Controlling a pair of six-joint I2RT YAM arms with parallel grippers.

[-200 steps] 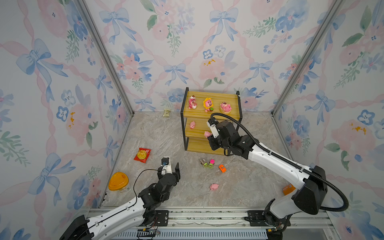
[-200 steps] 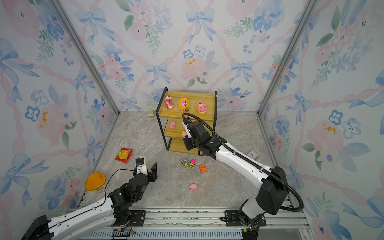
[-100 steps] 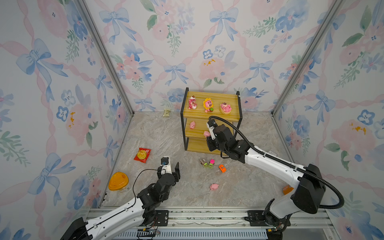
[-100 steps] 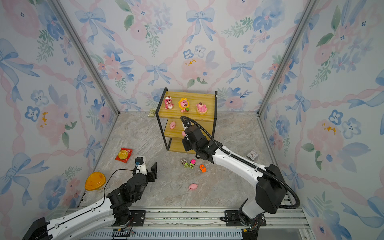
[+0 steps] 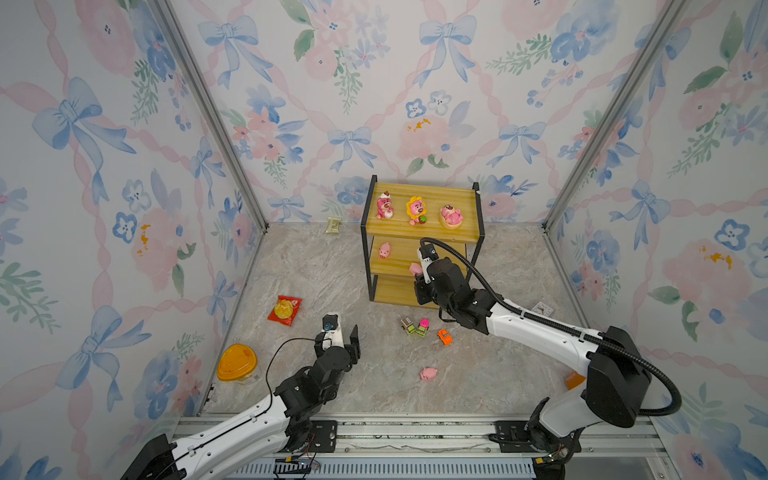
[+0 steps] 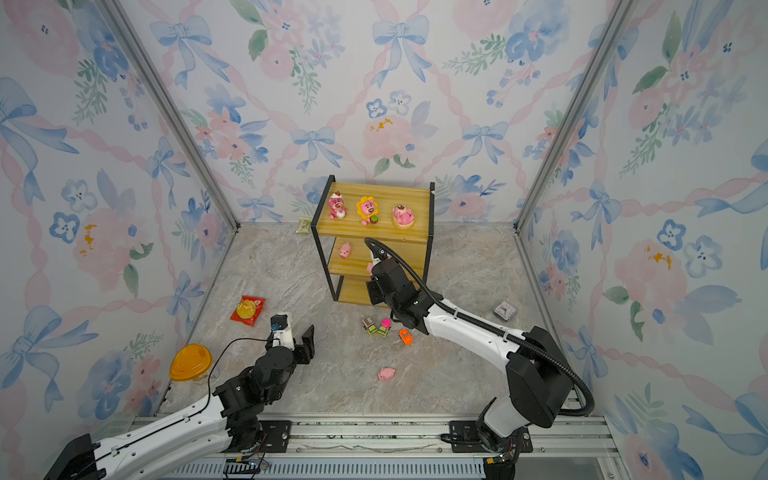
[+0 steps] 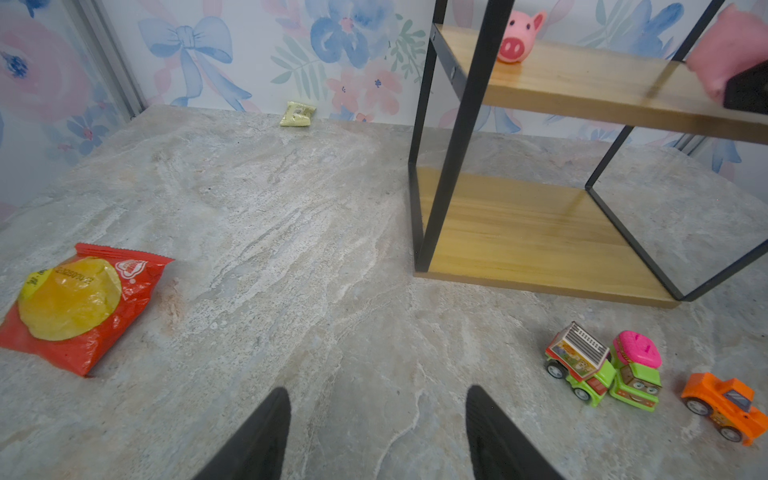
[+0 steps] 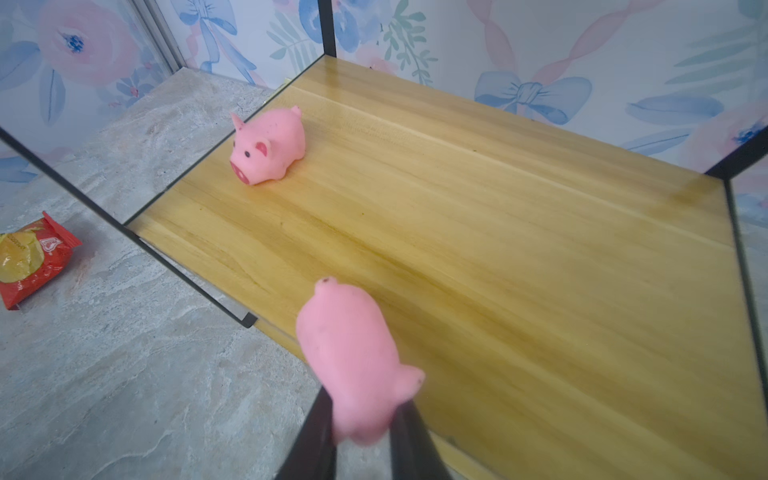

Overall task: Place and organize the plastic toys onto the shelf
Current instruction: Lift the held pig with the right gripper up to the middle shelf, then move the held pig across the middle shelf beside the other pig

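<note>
The shelf [image 5: 465, 199] stands at the back with three pink bear figurines [image 5: 413, 210] on its top board. One pink pig [image 8: 268, 143] sits on the middle board [image 8: 498, 232]. My right gripper [image 8: 361, 415] is shut on a second pig [image 5: 414, 269] at that board's front edge, just above it. A third pig [image 5: 428, 373] lies on the floor. Three mini cars sit in front of the shelf: grey-green [image 7: 575, 359], pink-green [image 7: 636, 370] and orange [image 7: 725, 405]. My left gripper [image 7: 376, 392] hovers open and empty over the floor, left of the cars.
A red snack packet [image 5: 284, 309] lies on the floor at the left, and an orange-lidded jar [image 5: 237, 363] stands by the left wall. A small pale sachet [image 5: 333, 225] lies at the back wall. A small square clock [image 5: 542, 308] lies right of the shelf.
My right gripper has lowered the pig a little at the middle board's front edge. The left arm has not moved.
</note>
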